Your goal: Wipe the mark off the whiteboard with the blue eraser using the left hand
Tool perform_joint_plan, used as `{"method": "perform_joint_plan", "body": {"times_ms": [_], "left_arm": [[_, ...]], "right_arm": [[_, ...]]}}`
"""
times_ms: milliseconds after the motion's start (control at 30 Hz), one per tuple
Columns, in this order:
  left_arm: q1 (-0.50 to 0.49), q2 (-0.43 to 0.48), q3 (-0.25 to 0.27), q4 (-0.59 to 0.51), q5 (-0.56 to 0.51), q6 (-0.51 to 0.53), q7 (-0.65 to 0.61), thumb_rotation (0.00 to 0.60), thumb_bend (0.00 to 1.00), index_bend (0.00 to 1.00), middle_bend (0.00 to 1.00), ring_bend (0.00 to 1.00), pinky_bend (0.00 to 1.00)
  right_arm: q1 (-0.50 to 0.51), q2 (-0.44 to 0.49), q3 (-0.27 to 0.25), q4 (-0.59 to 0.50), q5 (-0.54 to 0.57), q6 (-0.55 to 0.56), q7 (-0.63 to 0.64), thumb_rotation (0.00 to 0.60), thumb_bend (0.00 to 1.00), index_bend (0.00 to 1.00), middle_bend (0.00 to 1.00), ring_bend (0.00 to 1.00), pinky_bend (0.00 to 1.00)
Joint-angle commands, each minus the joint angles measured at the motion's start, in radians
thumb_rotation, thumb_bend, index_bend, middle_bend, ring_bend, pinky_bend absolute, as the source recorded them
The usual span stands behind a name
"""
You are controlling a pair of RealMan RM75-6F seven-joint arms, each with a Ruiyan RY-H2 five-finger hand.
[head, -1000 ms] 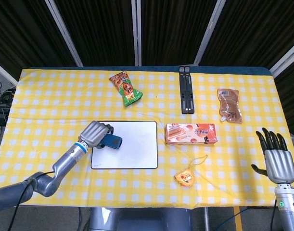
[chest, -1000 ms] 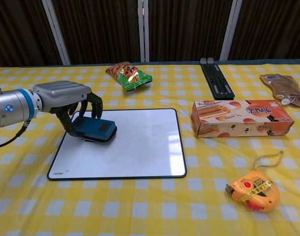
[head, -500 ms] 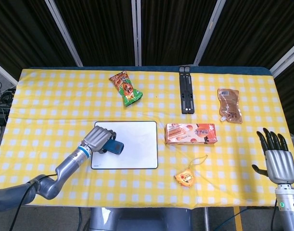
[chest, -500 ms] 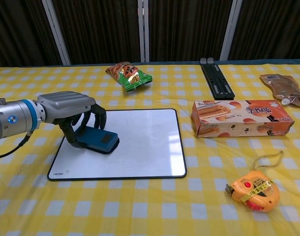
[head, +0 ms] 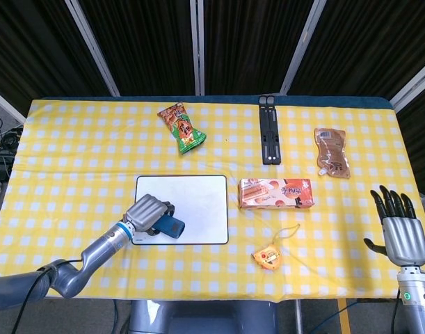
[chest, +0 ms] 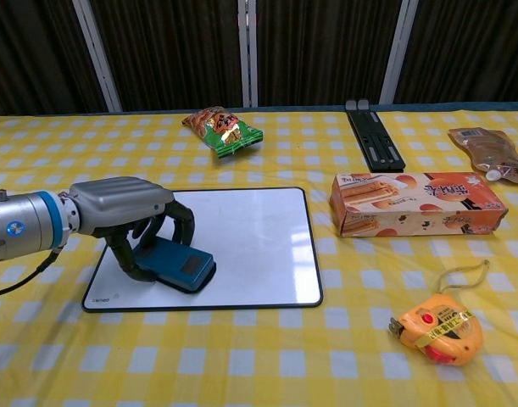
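The left hand (chest: pixel 127 212) grips one blue eraser (chest: pixel 175 264) and presses it flat on the near left part of one whiteboard (chest: pixel 242 246), which lies on the table (chest: pixel 267 356). No mark shows on the board in either view. To wipe well, it seems best to keep the eraser flat with even downward pressure and stroke across the board without shifting it. The right hand (head: pixel 401 226) hangs empty, fingers spread, at the table's right edge. Also counted: one snack bag (head: pixel 182 127), one biscuit box (chest: pixel 415 200), one tape measure (chest: pixel 437 331), one brown pouch (head: pixel 332 152), one black stand (head: pixel 269 129)
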Motion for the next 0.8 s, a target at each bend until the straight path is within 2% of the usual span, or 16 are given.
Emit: {"method": "perform_joint_plan", "body": {"times_ms": [33,200,433,600,800], "left_arm": [[-0.003,-0.006,-0.012,0.036,-0.028,-0.012,-0.007,0.600,0.22,0.48,0.40,0.48,0.53],[0.000,-0.011,-0.033,0.111,-0.069,-0.026,-0.046,0.600,0.22,0.48,0.40,0.48,0.53],[0.008,0.000,-0.035,0.180,-0.082,-0.033,-0.079,0.600,0.22,0.48,0.40,0.48,0.53],[0.020,0.027,-0.046,0.171,-0.061,0.002,-0.134,0.600,0.22,0.48,0.40,0.48,0.53],[0.047,0.120,-0.063,0.144,-0.047,0.051,-0.194,0.600,0.22,0.48,0.40,0.48,0.53]], "right_arm": [[-0.001,0.000,0.000,0.001,0.001,0.000,0.001,0.600,0.00,0.00,0.00,0.00,0.00],[-0.001,0.001,0.001,0.003,0.004,0.000,0.002,0.600,0.00,0.00,0.00,0.00,0.00],[0.001,-0.002,-0.001,0.002,0.002,-0.003,-0.005,0.600,0.00,0.00,0.00,0.00,0.00],[0.002,-0.003,-0.001,0.000,0.001,-0.004,-0.008,0.600,0.00,0.00,0.00,0.00,0.00],[0.002,-0.001,-0.002,-0.001,0.000,-0.005,-0.005,0.600,0.00,0.00,0.00,0.00,0.00]]}}
